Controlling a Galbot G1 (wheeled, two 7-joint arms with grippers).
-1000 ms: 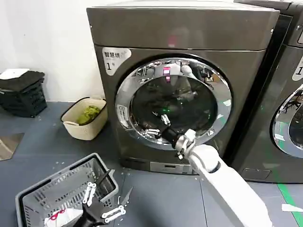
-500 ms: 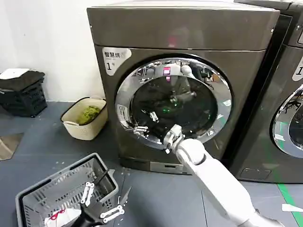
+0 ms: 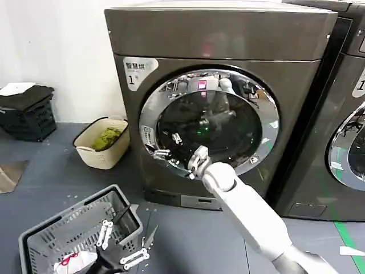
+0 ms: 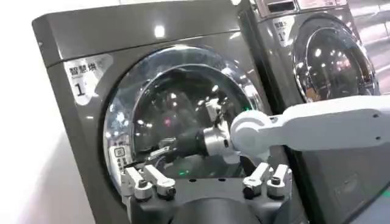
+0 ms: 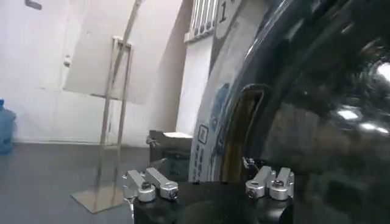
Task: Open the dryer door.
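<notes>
A: Nearest you, your left gripper (image 3: pixel 122 242) hangs open and empty over the grey basket (image 3: pixel 68 228).

B: And the right gripper (image 3: pixel 165 147)?

A: Open, at the door's (image 3: pixel 208 123) lower-left chrome ring; dark glass, the dryer (image 3: pixel 228 40) beyond.

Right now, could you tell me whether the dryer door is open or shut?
Shut: the dryer door lies flush against the dryer, while the right hand reaches its left chrome edge.
</notes>
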